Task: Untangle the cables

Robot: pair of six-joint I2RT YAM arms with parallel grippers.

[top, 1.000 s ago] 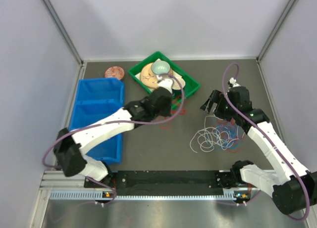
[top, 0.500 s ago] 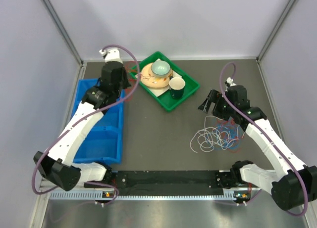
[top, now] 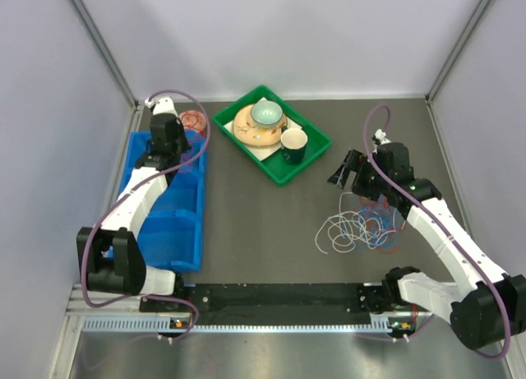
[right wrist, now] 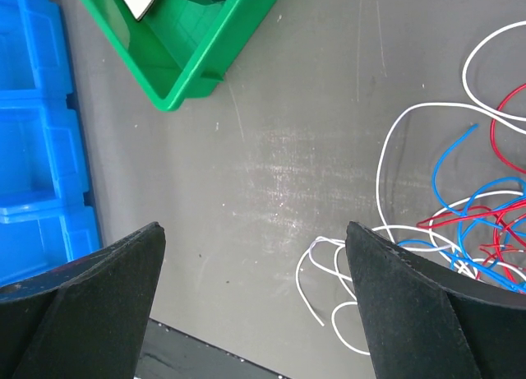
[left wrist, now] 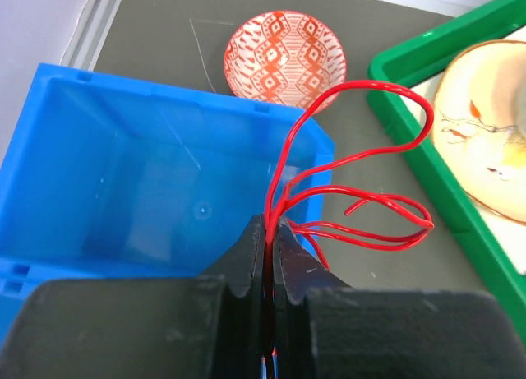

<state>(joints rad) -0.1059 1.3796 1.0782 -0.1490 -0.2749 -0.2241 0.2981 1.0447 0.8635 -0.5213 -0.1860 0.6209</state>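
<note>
The left gripper (left wrist: 269, 231) is squeezed shut on 1 red cable (left wrist: 374, 84). The cable sticks out from between the black fingers in a few thin loops. It hangs in the air over the far end of the blue bin (left wrist: 99, 149). A little red and white bowl (left wrist: 285, 57) sits on the table just past the bin.

The right gripper (right wrist: 255, 313) is wide open and holds nothing. It hovers above the dark table (right wrist: 271, 173), between the green tray (right wrist: 189, 67) and the pile of cables (top: 366, 229). The pile lies on the right side of the table, close to the right arm. I can see 3 colours in it: a white cable (right wrist: 380, 169), a blue cable (right wrist: 436, 175) and some more red wire, all looped over each other.

The tray holds a plate (top: 251, 131), a pale green bowl (top: 265, 112) on the plate, and a dark cup (top: 292, 142).
</note>
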